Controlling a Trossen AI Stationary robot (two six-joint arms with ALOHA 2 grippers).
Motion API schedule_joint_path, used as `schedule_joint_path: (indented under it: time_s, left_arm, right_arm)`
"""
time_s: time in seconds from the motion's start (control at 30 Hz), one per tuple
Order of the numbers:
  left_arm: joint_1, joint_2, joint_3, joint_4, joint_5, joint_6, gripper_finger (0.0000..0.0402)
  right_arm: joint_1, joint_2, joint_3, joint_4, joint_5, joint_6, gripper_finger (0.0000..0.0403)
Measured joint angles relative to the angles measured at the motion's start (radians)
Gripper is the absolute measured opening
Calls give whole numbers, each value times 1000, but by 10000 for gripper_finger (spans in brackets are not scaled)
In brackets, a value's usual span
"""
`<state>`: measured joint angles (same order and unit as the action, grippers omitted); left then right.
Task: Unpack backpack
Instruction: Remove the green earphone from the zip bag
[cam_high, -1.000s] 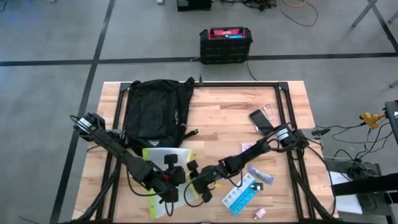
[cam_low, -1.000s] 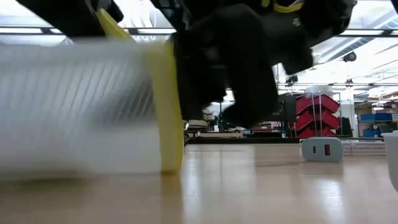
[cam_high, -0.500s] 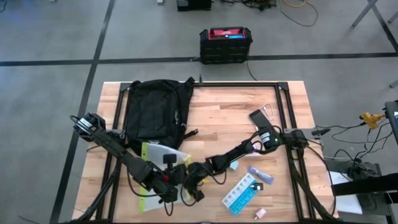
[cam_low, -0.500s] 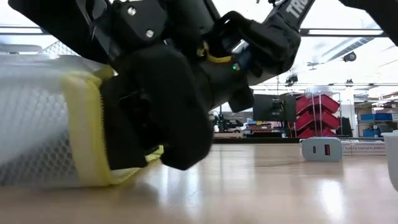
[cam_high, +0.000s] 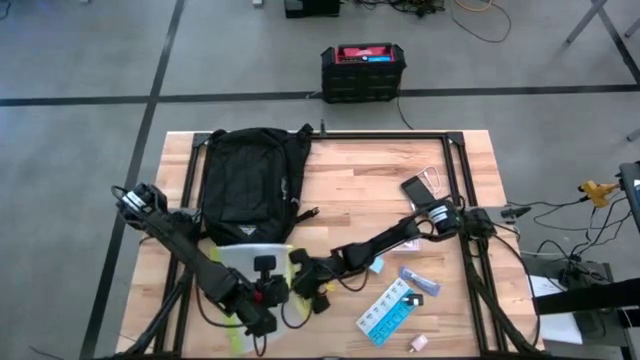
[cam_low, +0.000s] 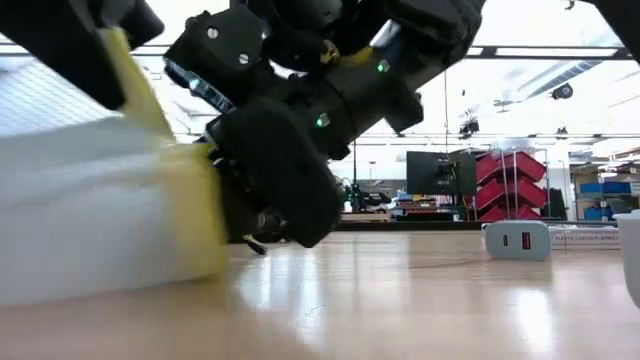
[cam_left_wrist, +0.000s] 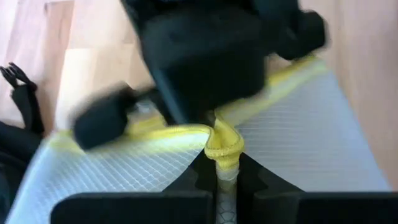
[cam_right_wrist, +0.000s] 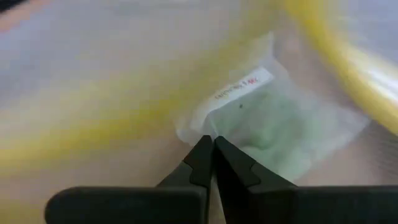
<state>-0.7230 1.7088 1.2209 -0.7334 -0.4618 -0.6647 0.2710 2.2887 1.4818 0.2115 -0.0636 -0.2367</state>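
The black backpack (cam_high: 250, 180) lies flat at the table's far left, touched by neither gripper. Just near of it lies a white mesh pouch (cam_high: 245, 268) with yellow trim. My left gripper (cam_high: 266, 294) is at the pouch's near right edge, shut on the trim (cam_left_wrist: 224, 163). My right gripper (cam_high: 300, 276) (cam_right_wrist: 211, 144) comes in from the right, shut, its tips at a clear packet (cam_right_wrist: 273, 127) with a white label and greenish contents. In the low view both grippers show as a dark mass (cam_low: 290, 170) beside the pouch (cam_low: 100, 225). My left gripper pinches the pouch's yellow edge trim (cam_left_wrist: 222, 144) between its two fingers, where the trim bunches into a small fold. The pouch's body spreads out beyond the fingers and rests on the table. My right gripper's shut fingertips meet at the corner of the clear packet (cam_right_wrist: 194, 132). I cannot tell whether that corner is between them.
On the table's right half lie a phone (cam_high: 420, 192), a blue blister pack (cam_high: 388, 312), a small tube (cam_high: 420, 280) and a small white piece (cam_high: 418, 342). A white charger (cam_low: 517, 240) stands there too. A black-and-red box (cam_high: 363, 72) sits on the floor beyond the far edge.
My right gripper has gone toward the table's left and far edges, up to the pouch beside my left gripper. The pouch has shifted toward the left in my left gripper's hold and lies flatter than before.
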Motion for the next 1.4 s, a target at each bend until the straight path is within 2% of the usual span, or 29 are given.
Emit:
schedule_joint_path:
  time_s: [0.13, 0.3, 0.43, 0.67, 0.97, 1.27, 1.4]
  left_arm:
    - [-41, 1, -3, 0, -4, -67, 0]
    - [-86, 2, -8, -1, -56, -122, 0]
    - [-105, 2, -19, -6, -107, -165, 0]
    - [-108, 2, -53, -7, -126, -227, 0]
    - [-108, 3, -76, 7, -167, -263, 0]
    - [-105, 0, -76, 16, -191, -235, 0]
    - [-91, -8, -76, 43, -272, -124, 0]
  right_arm:
    - [4, -63, -31, -87, 94, -45, 0]
    - [4, -149, -43, -194, 143, -82, 0]
    - [5, -226, -52, -339, 147, -89, 0]
    - [11, -376, -87, -627, 157, -75, 0]
    - [5, -640, -120, -924, 363, -45, 0]
    - [-10, -850, -221, -1002, 385, 22, 0]
    - [-18, -911, -271, -989, 397, 32, 0]
